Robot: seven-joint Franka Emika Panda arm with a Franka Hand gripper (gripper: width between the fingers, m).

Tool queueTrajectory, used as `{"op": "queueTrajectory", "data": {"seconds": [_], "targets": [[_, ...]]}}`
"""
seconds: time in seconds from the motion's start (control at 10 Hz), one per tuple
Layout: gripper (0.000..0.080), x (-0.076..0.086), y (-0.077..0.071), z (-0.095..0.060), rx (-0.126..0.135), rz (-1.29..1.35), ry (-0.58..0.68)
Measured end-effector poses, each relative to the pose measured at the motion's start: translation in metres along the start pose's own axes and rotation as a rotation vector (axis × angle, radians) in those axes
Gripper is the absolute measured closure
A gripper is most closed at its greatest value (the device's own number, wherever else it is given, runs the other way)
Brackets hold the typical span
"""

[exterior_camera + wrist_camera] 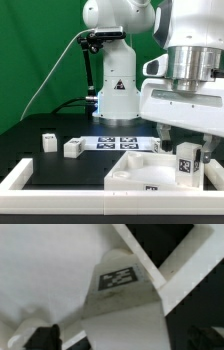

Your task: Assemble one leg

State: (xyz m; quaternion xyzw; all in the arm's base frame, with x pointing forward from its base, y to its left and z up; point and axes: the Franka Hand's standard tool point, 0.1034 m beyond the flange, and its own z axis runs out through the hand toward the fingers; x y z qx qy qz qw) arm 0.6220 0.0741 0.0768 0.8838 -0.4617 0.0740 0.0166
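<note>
One leg [186,163], a short chunky white plastic block with black-and-white square marker tags on its faces, was seen standing upright at the exterior view's right, on or against the large flat white square tray-like piece [137,171]. The same leg [122,303] was shown close up in the wrist view, one tag facing the camera, with the tray-like piece's pale surface [45,269] behind it. The gripper [181,146] was positioned directly over this leg; dark fingertips [40,338] were partly visible beside the block in the wrist view. The block was not clenched. Two more small white tagged blocks [48,142] [73,149] were noted lying apart on the black table [40,160], toward the exterior view's left. The thin flat white marker board [118,141] with its tags was seen flat on the table between those blocks and the tray-like piece. A white raised border [20,178] was seen along the table's near edge. A green backdrop [35,50] was seen behind the arm's white base [115,90].
</note>
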Motion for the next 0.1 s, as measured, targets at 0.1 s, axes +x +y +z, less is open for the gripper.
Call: {"op": "queueTrajectory", "data": {"seconds": [0.1], "targets": [[0.0155, 0.0000, 0.0001, 0.0001, 0.000, 0.000, 0.000]]}}
